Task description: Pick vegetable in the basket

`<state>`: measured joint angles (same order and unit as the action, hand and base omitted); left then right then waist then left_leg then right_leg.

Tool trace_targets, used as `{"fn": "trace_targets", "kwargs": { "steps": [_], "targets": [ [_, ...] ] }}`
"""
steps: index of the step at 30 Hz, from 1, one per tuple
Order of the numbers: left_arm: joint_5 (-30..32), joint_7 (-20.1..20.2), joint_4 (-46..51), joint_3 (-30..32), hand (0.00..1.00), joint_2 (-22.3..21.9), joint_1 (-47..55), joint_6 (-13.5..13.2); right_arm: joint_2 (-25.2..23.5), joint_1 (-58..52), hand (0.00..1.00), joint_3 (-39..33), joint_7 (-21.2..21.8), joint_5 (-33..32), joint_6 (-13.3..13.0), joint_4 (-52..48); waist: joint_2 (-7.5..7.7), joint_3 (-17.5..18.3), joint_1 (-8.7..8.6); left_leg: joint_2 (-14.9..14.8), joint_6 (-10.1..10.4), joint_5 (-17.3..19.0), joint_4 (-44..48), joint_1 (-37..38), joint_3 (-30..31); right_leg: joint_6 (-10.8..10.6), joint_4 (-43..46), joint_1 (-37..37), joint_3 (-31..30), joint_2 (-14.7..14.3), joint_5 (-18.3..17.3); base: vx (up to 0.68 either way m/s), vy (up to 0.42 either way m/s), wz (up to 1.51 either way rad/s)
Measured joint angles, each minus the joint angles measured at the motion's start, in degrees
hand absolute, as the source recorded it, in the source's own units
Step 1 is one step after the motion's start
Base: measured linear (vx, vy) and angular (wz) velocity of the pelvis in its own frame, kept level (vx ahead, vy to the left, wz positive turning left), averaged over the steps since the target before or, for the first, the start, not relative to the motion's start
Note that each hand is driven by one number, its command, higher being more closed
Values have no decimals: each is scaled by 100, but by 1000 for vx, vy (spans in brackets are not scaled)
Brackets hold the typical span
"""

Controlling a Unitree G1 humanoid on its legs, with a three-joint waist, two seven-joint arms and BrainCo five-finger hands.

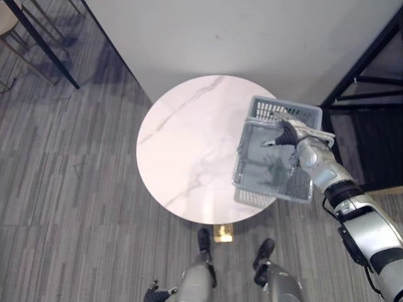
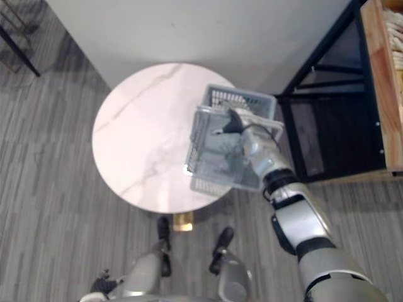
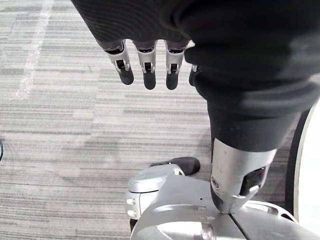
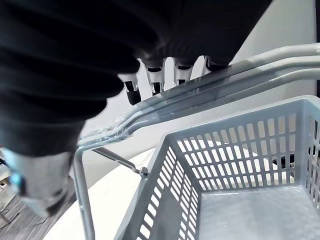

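Basket (image 1: 296, 113) of grey plastic lattice hangs tilted at the right edge of the round white marble table (image 1: 182, 145), part of it out past the rim; I cannot tell whether it touches the top. The table stands on a grey striped floor (image 1: 63, 189). The right hand (image 1: 286, 135) has its fingers (image 4: 155, 82) hooked over the two handles (image 4: 225, 85), carrying the basket. Down by the floor, the left hand (image 3: 145, 60) dangles with fingers loose, holding nothing.
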<state>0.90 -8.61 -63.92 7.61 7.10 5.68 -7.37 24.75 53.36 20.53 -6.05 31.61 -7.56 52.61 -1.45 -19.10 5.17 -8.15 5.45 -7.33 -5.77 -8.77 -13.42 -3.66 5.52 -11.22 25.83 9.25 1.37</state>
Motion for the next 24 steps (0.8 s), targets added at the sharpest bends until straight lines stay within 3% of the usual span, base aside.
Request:
{"fn": "trace_targets", "kwargs": {
  "steps": [15, 19, 24],
  "targets": [
    [-3, -9, -6, -279, 0, 44, -216, -37, 374, 734, 100, -423, -89, 456, -27, 1244, -108, -221, 201, 52, -8, -72, -2, -238, 314, 0, -25, -56, 208, 36, -2, 12, 2, 9],
    [19, -7, -5, -348, 0, 55, -219, -83, 494, 733, 100, -152, -24, 685, -72, 1297, -108, -221, 283, 62, -8, -72, -3, -238, 324, -1, -21, -50, 214, 46, -3, 0, 0, 0],
    [51, 10, -6, -404, 0, 99, -223, -81, 874, 524, 100, 784, 362, 861, -184, 694, -101, -217, 278, 69, -9, -72, 2, -192, 329, -3, 10, -14, 211, 62, -4, 0, 0, 0]
  ]
}}
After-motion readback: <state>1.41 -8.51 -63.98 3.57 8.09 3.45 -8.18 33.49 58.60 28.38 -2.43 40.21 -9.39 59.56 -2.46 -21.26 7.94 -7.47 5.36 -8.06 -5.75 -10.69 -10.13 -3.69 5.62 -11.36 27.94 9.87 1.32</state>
